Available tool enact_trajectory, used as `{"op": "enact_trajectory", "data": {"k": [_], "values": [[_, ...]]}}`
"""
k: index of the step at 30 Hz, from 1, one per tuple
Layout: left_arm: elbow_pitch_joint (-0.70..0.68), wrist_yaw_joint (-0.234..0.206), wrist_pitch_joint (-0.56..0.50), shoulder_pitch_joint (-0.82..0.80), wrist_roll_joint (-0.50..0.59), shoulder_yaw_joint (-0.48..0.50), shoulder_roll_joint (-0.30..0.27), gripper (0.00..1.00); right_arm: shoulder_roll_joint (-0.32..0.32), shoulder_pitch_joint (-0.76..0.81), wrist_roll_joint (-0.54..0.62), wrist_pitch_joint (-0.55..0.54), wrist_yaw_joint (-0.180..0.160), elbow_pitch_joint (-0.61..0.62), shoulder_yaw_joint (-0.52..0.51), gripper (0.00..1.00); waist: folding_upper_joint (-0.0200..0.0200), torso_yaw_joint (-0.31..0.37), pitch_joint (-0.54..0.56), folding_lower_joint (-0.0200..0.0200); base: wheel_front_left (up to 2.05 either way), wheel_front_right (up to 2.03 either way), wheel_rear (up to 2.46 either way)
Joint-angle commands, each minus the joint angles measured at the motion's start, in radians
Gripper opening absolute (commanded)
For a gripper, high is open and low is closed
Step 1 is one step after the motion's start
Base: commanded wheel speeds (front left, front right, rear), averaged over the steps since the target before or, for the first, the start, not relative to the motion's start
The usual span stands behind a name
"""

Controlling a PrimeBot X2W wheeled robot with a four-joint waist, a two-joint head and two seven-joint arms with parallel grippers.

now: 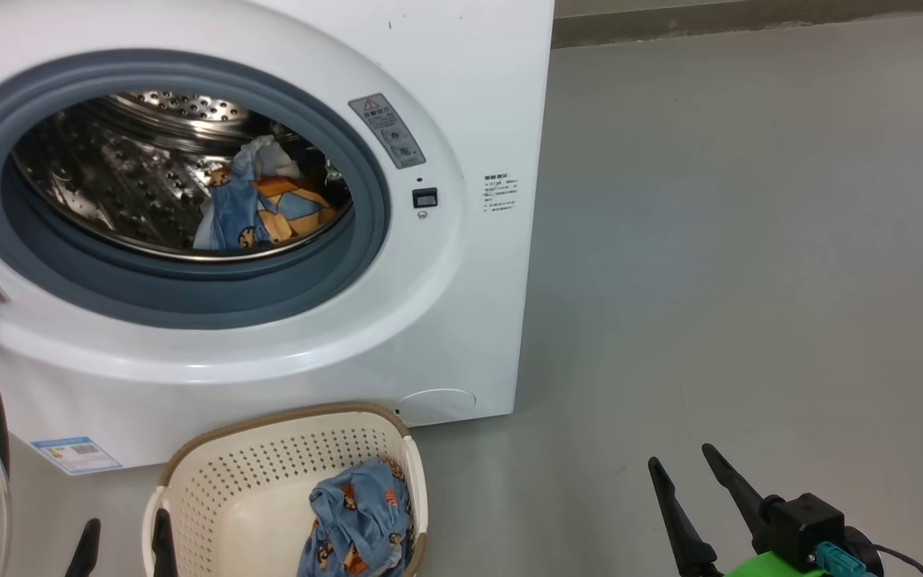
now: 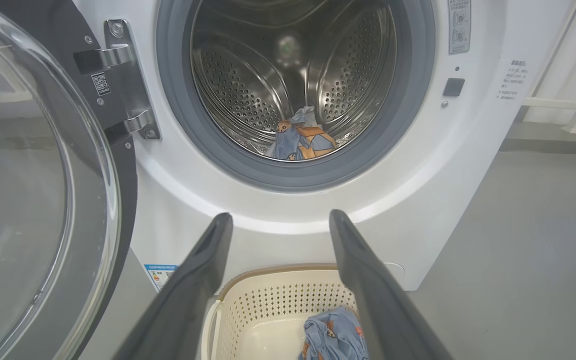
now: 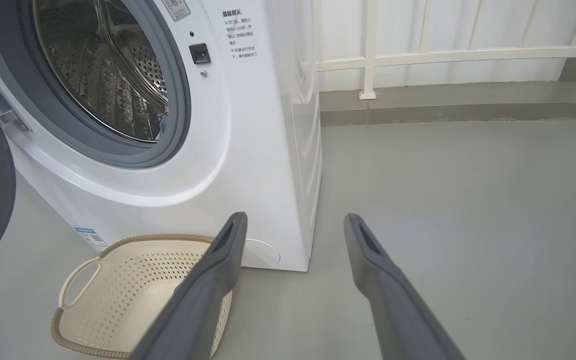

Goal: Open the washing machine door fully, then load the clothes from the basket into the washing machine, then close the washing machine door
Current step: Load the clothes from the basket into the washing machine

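White sheet metal forms the body of the washing machine (image 1: 469, 304), which stands on a grey floor (image 1: 750, 240); every position below is given relative to this machine. The washing machine door (image 2: 28, 200) is swung wide open on the hinge side, left of the opening for an observer facing the front, and hangs from a steel hinge (image 2: 123, 85). The round opening is uncovered, with the grey-blue seal (image 1: 189, 296) ringing the perforated steel drum (image 1: 109, 176). The clothes (image 1: 261, 208) are in two places. A blue bear-print bundle with a pale piece on top lies inside the drum, low and toward the latch side. A second blue bear-print garment (image 1: 361, 513) lies in the basket (image 1: 269, 425), against the basket wall on that same side. The basket stands on the floor directly in front of the machine, below the opening and near the front panel; whether it touches the panel cannot be told. The left gripper (image 1: 125, 533) is in front of the machine, at the basket's door-side handle. Its fingers are spread wide, point toward the front panel and hold nothing. The right gripper (image 1: 679, 455) is off the machine's latch-side front corner, over bare floor and well apart from the basket, fingers likewise spread and empty. A white railing (image 3: 443, 52) runs along the wall beyond that side of the machine.
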State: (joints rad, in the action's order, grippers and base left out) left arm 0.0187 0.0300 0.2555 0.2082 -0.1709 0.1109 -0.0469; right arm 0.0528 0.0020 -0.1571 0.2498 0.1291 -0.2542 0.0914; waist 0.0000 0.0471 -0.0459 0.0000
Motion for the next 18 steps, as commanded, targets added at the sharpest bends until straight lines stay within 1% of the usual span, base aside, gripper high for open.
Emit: {"op": "enact_trajectory", "data": {"k": [1, 18], "values": [[-0.016, -0.007, 0.006, -0.009, 0.009, 0.030, -0.003, 1.00, 0.005, -0.008, 0.015, 0.012, 0.002, 0.027, 0.024, 1.00, 0.0000, -0.001, -0.001, 0.0000, 0.00, 0.00, 0.00], [0.002, -0.013, 0.006, 0.005, 0.016, 0.006, -0.003, 1.00, 0.002, -0.008, 0.018, 0.012, 0.002, 0.039, 0.008, 1.00, 0.0000, -0.015, -0.007, 0.0000, 0.00, 0.00, 0.00]]}}
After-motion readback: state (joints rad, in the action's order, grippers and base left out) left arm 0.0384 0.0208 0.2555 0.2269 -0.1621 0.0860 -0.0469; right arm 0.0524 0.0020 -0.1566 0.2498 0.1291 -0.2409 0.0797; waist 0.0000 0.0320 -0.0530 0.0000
